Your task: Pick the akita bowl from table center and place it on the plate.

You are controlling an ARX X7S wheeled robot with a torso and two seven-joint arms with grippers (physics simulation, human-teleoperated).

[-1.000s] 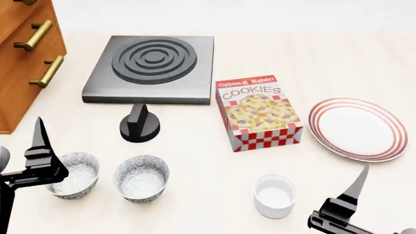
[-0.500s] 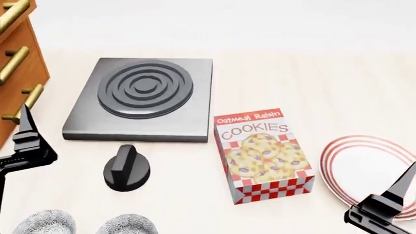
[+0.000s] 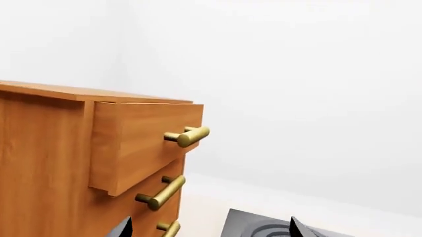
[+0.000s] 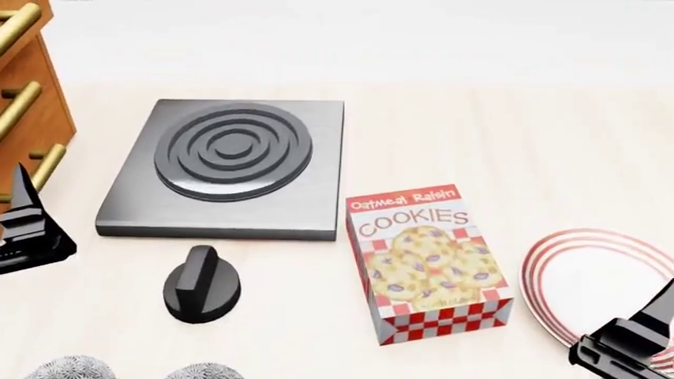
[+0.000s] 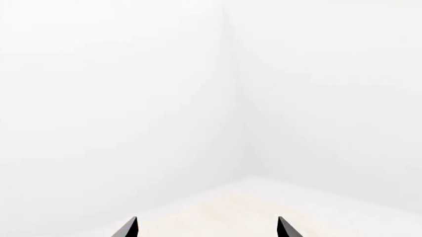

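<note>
Only the speckled rims of two akita bowls show at the head view's lower edge. One [image 4: 205, 371] lies nearer the table's middle, the other [image 4: 69, 368] to its left. The red-ringed white plate [image 4: 595, 276] is at the right, partly cut off by the frame. My left gripper [image 4: 27, 225] hangs above the left bowl's side, near the drawers. It is open and empty in the left wrist view [image 3: 209, 229]. My right gripper [image 4: 637, 335] overlaps the plate's near edge. The right wrist view shows it [image 5: 207, 228] open and empty, facing a bare wall corner.
A grey hotplate [image 4: 226, 162] sits at the back, with a black knob [image 4: 200, 284] in front of it. A cookies box [image 4: 432, 264] stands between the bowls and the plate. A wooden drawer unit [image 4: 27, 79] with brass handles [image 3: 188, 137] flanks the left.
The head view has tilted up, so the scene slid down. The bowls have slipped almost out of the frame and the white cup is gone from view. Both grippers stay open.
</note>
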